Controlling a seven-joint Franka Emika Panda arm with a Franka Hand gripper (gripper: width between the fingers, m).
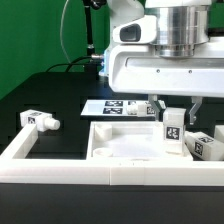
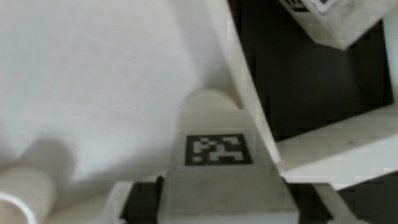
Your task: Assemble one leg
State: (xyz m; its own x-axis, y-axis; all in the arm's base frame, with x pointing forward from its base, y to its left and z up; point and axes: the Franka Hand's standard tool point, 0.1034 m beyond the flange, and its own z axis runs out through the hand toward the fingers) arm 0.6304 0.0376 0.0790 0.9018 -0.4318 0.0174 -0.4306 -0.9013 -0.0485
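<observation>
My gripper point(image 1: 173, 112) is shut on a leg point(image 1: 173, 130), a small white post with a black-and-white tag. It holds the leg upright over the right part of the large flat white panel point(image 1: 125, 148). I cannot tell whether the leg's lower end touches the panel. In the wrist view the leg point(image 2: 219, 140) runs out from between the dark fingers point(image 2: 150, 200), with the gripper point(image 2: 217, 205) closed on its sides. The panel point(image 2: 89, 80) lies under it, and the leg tip is near the panel's edge.
A second leg point(image 1: 38, 121) lies at the exterior view's left. A third leg point(image 1: 206, 144) lies at the right and also shows in the wrist view point(image 2: 338, 22). The marker board point(image 1: 118, 106) lies behind the panel. A white wall point(image 1: 60, 166) borders the front and left.
</observation>
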